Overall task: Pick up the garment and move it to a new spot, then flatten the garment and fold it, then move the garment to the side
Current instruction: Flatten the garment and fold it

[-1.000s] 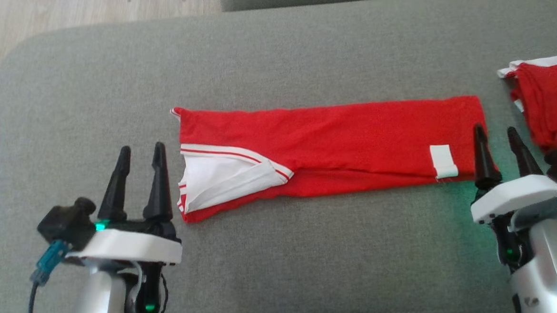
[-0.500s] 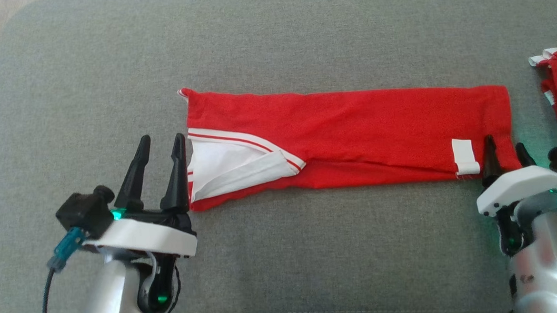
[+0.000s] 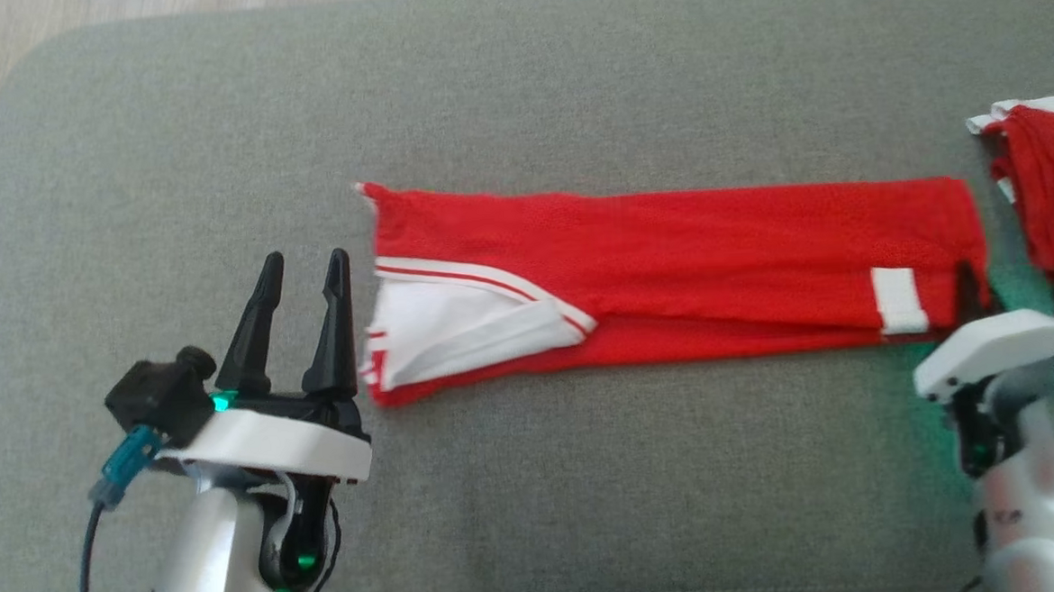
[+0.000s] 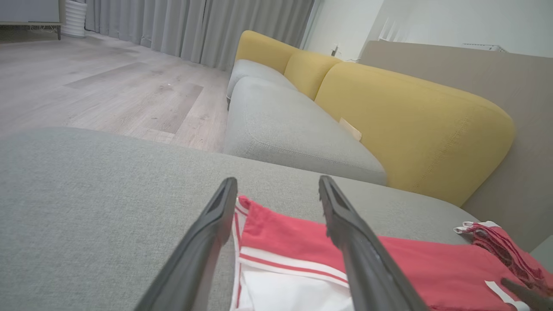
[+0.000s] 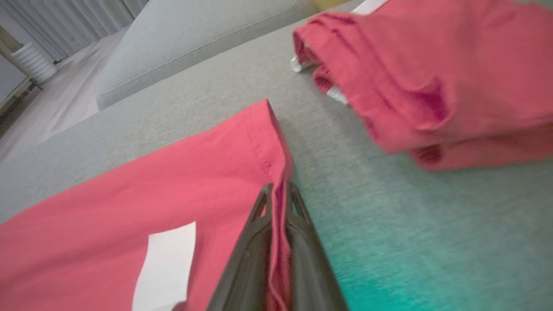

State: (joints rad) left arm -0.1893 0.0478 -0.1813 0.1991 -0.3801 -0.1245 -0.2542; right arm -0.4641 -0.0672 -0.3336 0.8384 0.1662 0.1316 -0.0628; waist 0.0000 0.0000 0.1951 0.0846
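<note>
head view: the red garment (image 3: 669, 252) lies as a long folded strip across the grey cushion (image 3: 516, 89). only its right end is pinched, so a pull now could drag it crooked and spill the fold.

left wrist view: left gripper (image 4: 277, 180), fingers apart, just beside the white-trimmed end, holding nothing.

right wrist view: right gripper (image 5: 280, 188), fingers together, clamped on the hem corner.
</note>
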